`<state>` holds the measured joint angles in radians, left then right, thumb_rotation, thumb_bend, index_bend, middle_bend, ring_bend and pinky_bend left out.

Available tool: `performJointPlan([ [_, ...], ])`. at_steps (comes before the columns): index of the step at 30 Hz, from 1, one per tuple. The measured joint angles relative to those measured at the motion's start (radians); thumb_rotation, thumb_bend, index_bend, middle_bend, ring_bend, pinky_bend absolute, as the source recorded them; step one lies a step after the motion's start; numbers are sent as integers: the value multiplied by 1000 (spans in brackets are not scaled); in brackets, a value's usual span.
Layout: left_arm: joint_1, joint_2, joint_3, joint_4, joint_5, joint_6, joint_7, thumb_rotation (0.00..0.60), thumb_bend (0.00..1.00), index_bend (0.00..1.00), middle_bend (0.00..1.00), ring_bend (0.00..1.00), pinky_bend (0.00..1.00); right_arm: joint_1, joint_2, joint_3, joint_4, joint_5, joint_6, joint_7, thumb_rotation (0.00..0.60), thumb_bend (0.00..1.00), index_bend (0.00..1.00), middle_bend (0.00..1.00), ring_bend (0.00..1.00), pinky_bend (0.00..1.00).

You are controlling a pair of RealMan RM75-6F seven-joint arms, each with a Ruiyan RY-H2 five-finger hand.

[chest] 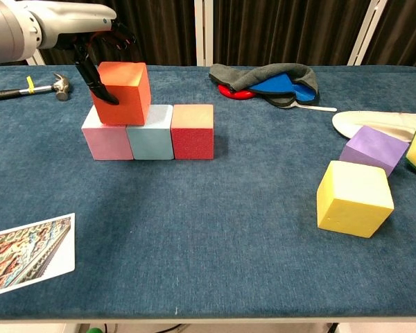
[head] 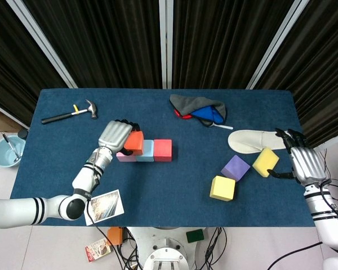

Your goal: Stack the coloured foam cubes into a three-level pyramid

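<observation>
left hand (chest: 100, 52) grips orange cube (chest: 122, 92); hammer (head: 69, 113) behind; right hand (head: 305, 163) open.

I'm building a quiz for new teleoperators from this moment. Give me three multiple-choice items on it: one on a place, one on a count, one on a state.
1. Where does the orange cube sit?
A. On the pink and light blue cubes
B. Beside the hammer
C. On the slipper

2. How many cubes form the bottom row?
A. Two
B. Three
C. Five

3. What is the left hand doing?
A. Resting on the photo card
B. Gripping the hammer
C. Gripping the orange cube

Answers:
1 A: the orange cube rests across the pink cube and light blue cube.
2 B: pink, light blue and red cube stand touching in one line.
3 C: the left hand has its fingers around the orange cube's far and left sides.
</observation>
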<state>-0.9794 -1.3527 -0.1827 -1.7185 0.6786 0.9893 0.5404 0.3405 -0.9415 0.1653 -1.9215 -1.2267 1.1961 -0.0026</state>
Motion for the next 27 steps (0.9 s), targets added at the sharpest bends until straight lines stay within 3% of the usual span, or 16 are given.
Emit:
performJointPlan([
  [17, -11, -13, 5, -9, -41, 16, 29, 600, 132, 357, 393, 282, 342, 2, -3, 2, 2, 3, -9, -4, 600, 26, 88, 152, 18, 0],
  [27, -11, -18, 12, 0, -34, 16, 31, 585, 125, 294, 320, 282, 343, 3, -1, 5, -1, 4, -14, 1, 600, 26, 88, 152, 18, 0],
])
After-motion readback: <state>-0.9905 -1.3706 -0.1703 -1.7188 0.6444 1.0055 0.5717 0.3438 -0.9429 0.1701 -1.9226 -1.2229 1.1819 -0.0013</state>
